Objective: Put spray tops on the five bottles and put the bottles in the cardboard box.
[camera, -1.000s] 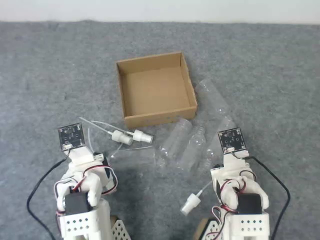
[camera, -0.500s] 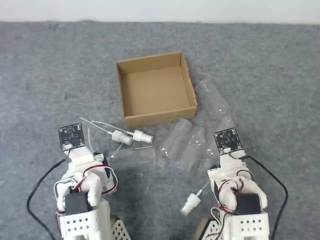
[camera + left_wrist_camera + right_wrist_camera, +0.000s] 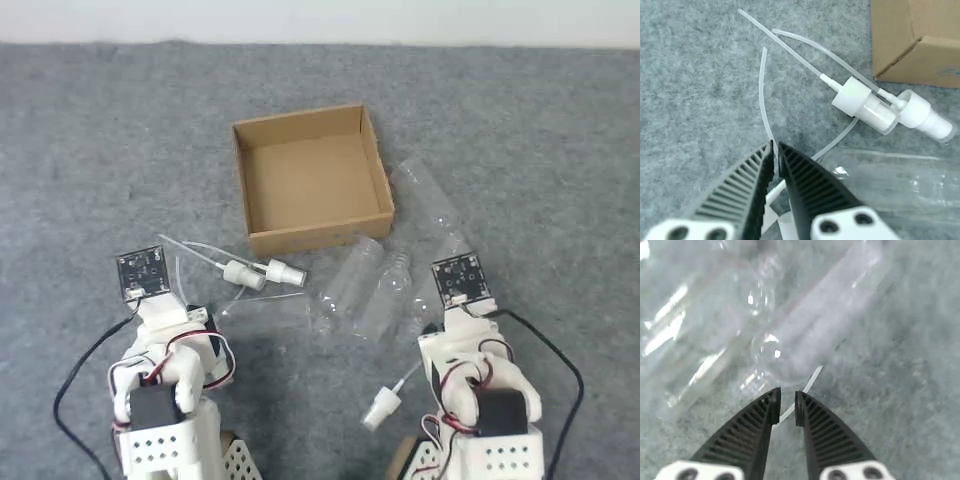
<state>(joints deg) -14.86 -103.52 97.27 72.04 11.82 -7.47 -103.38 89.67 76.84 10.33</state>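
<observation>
The cardboard box [image 3: 313, 180] stands open and empty at the middle back. Several clear bottles lie capless to its right and front: one [image 3: 350, 278], another [image 3: 386, 292], a third [image 3: 424, 192], and one [image 3: 265, 310] nearer the left arm. Two spray tops [image 3: 245, 272] [image 3: 286, 271] lie by the box's front corner, and a third [image 3: 380, 408] is beside the right arm [image 3: 480, 390]. My left gripper [image 3: 775, 146] is shut and empty, its tips over a thin tube, short of the spray tops [image 3: 865, 107]. My right gripper [image 3: 786, 393] is barely open, just short of a bottle [image 3: 810, 330].
Grey carpet covers the table. The box's corner [image 3: 910, 40] lies beyond the spray tops from the left arm [image 3: 165, 380]. Long thin dip tubes [image 3: 195, 250] trail left from the spray tops. Bare carpet lies to the far left and far right.
The right arm has swung slightly left and back again, ending a little farther forward. The left arm, the bottles and the spray tops have not moved.
</observation>
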